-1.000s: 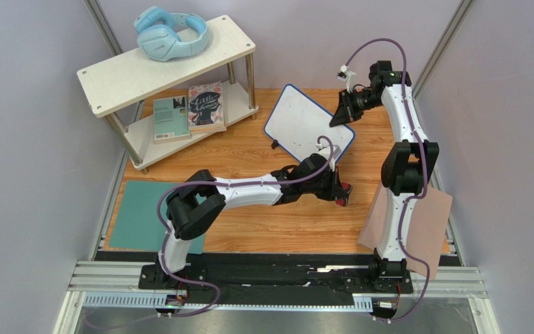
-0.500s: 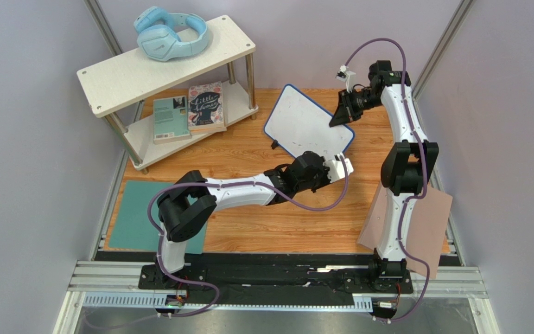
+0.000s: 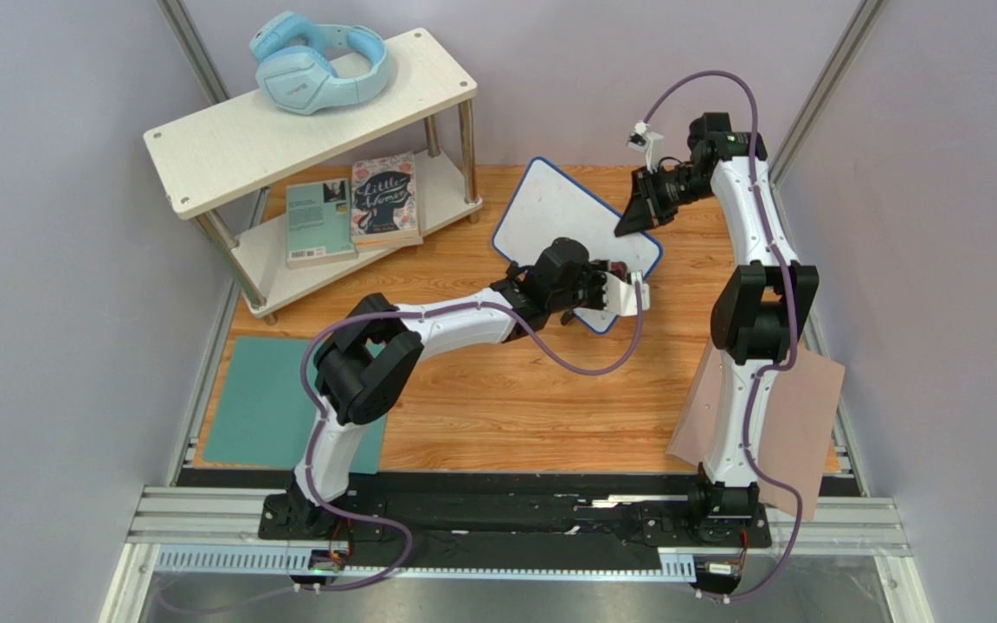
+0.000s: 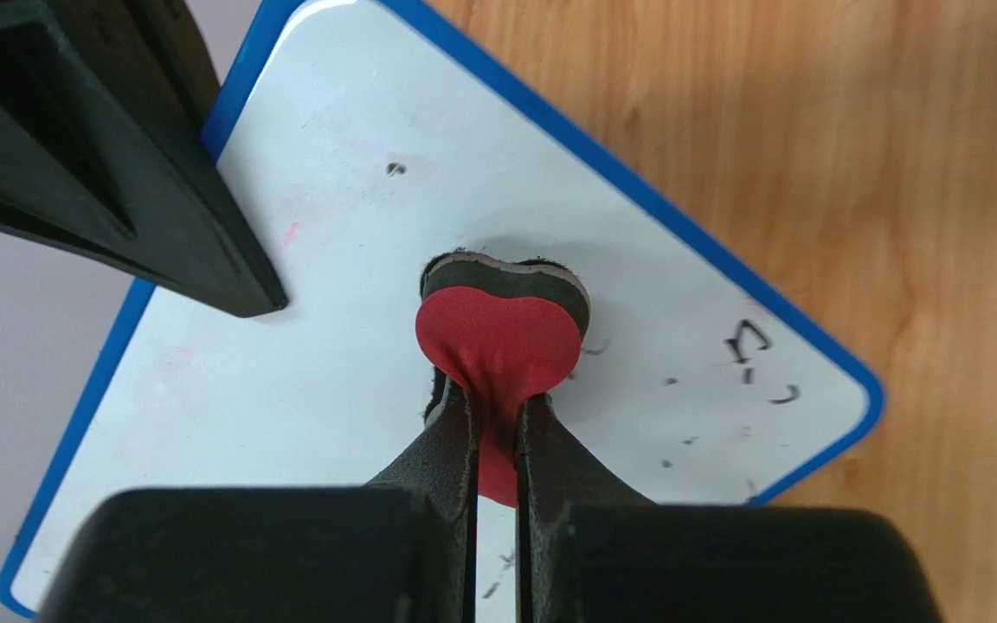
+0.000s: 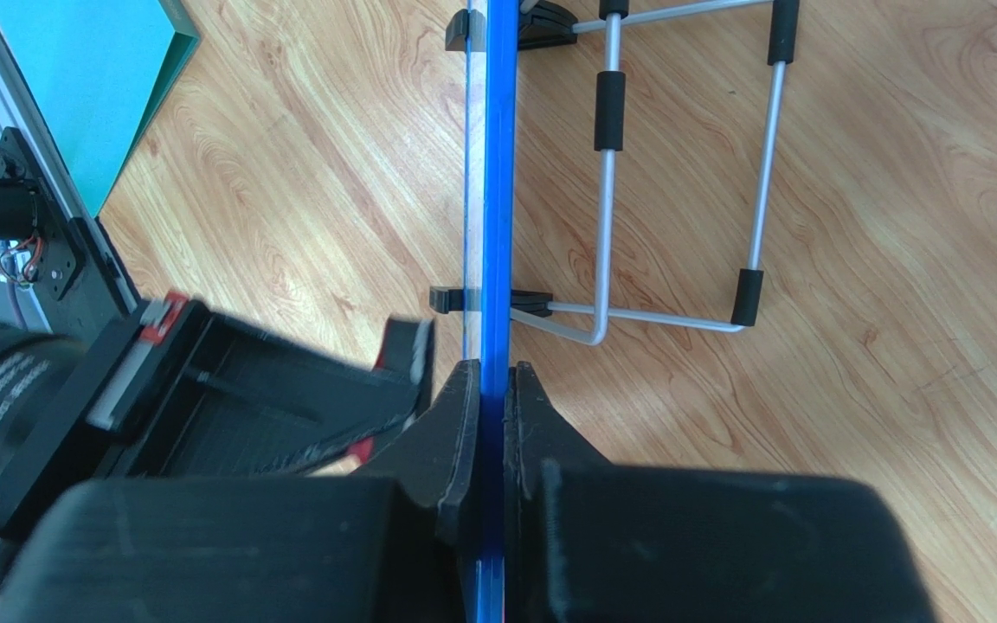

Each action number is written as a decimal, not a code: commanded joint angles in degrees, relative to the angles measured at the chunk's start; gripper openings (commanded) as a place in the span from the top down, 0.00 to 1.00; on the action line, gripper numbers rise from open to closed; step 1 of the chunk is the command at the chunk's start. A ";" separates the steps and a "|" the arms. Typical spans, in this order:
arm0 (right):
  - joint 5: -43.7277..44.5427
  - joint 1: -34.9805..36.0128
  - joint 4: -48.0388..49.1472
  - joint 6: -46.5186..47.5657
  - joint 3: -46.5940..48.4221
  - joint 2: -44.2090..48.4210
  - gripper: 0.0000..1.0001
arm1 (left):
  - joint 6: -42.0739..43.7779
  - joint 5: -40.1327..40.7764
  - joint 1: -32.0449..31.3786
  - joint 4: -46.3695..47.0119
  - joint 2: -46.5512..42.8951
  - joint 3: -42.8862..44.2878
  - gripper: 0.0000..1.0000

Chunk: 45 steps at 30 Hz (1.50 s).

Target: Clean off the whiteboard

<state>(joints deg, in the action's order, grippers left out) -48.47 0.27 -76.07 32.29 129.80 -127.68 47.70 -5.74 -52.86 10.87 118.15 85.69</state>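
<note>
The whiteboard point(image 3: 552, 223), white with a blue rim, stands tilted on a wire stand at the back of the wooden table. My right gripper point(image 3: 635, 221) is shut on its right edge; in the right wrist view the jaws point(image 5: 492, 379) pinch the blue rim point(image 5: 500, 182). My left gripper point(image 3: 618, 288) is shut on a red eraser point(image 4: 501, 340) with a dark felt base, pressed on the board face point(image 4: 322, 338) near its lower right corner. Small black marks point(image 4: 751, 344) show to the right of the eraser. The right gripper's fingers point(image 4: 114, 169) show at upper left.
A white two-tier shelf point(image 3: 224, 149) stands at back left with blue headphones point(image 3: 322, 65) on top and books point(image 3: 384, 197) below. A teal mat point(image 3: 257, 403) lies front left, a pinkish-tan sheet point(image 3: 803, 428) front right. The wire stand point(image 5: 608, 195) sits behind the board.
My left gripper has moved with the eraser from above the table in front of the board back onto the board's lower right part. The right arm has not moved.
</note>
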 commanded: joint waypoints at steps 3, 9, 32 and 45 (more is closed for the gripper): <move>4.43 2.36 -7.25 5.50 -0.86 -4.25 1.00 | 9.06 -3.14 1.80 -2.69 4.02 6.15 1.00; 4.43 2.28 -7.34 5.76 -0.95 -4.34 1.00 | 10.92 -7.08 1.71 -6.92 6.13 8.44 1.00; 3.73 2.19 -7.51 5.59 -0.95 -4.77 1.00 | 14.96 -3.15 -3.83 -7.98 5.95 -2.02 1.00; 3.38 2.27 -7.34 5.15 -0.77 -4.95 1.00 | 10.57 1.87 -3.74 -1.92 7.01 5.98 1.00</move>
<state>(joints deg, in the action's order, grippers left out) -50.63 -0.19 -75.68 33.67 130.56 -128.92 59.99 -5.80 -57.32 1.65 124.05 86.19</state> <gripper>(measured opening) 0.045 0.041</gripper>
